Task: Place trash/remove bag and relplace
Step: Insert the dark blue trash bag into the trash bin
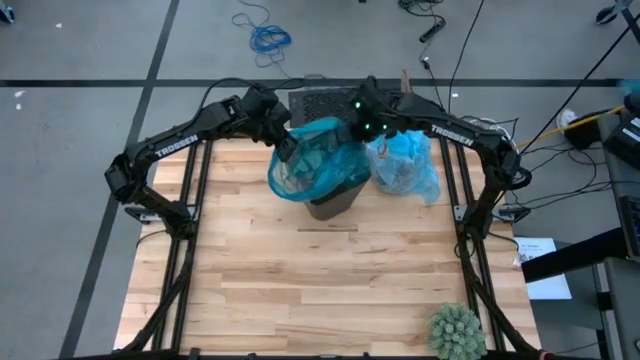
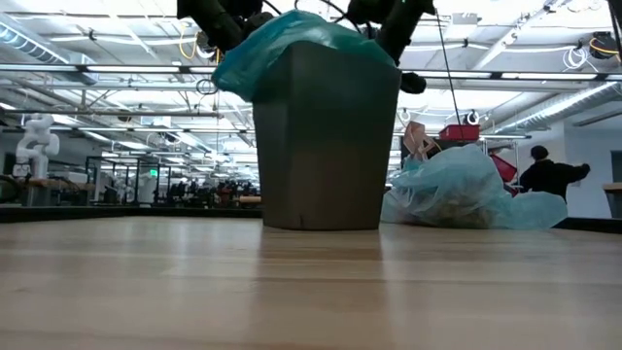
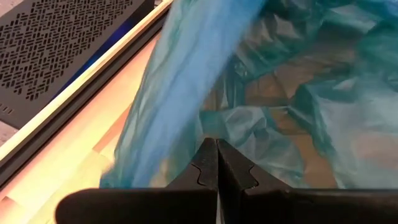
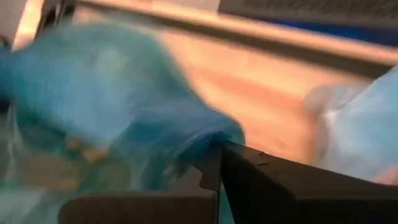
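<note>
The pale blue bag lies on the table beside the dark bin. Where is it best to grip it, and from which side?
Probably a raised fold at the top of the pale blue bag, coming from above. It lies slumped and crinkled beside the dark bin, so only its upper folds stand free. The right gripper is nearer, but is shut on the teal-green bag.

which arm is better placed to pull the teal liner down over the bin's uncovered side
Left, probably. The left gripper is shut on the teal bag where it balloons past the dark bin, with loose plastic to drag down. The right gripper pinches the rim by the pale blue bag.
</note>
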Motion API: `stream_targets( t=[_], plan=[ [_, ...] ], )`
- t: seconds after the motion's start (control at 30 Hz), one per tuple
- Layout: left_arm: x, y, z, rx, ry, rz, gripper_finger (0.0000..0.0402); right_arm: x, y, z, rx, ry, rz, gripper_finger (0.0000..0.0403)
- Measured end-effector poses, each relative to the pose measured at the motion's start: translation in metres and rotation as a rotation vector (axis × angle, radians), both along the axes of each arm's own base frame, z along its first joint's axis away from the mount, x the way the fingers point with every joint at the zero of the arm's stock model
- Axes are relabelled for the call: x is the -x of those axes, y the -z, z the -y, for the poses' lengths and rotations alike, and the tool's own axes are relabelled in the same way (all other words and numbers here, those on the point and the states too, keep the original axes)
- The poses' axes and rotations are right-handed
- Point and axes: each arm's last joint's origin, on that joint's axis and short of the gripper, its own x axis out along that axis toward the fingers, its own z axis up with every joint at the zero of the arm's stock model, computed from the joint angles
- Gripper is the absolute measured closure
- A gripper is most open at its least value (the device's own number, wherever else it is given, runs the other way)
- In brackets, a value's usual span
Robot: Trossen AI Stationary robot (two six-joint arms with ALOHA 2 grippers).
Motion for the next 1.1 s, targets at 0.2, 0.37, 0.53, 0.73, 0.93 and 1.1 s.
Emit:
stream_targets(
  t=[0.2,0.37,0.53,0.73,0.93,1.1],
  plan=[
    [-0.001,-0.002,-0.001,0.0,-0.013,0.021,0.0402,0.009,0.001,0.023,0.032,0.073,-0.018,0.0403],
    [-0.002,-0.002,-0.001,0.005,-0.024,0.034,0.0402,0.005,0.02,0.036,-0.028,0.042,-0.065,0.0403],
    [-0.003,-0.004,-0.002,0.008,-0.036,0.051,0.0402,0.001,0.03,0.035,-0.082,-0.002,-0.083,0.0403],
    [-0.003,-0.004,-0.003,-0.018,-0.065,0.039,0.0402,0.002,0.016,0.029,-0.05,-0.006,-0.022,0.0403],
    [0.001,-0.004,-0.011,-0.058,-0.127,0.033,0.0402,0.005,0.009,0.032,-0.027,0.013,0.017,0.0403],
    [0.007,0.006,-0.018,-0.041,-0.193,0.005,0.0402,0.002,0.01,0.025,-0.031,-0.009,0.01,0.0403]
  ],
)
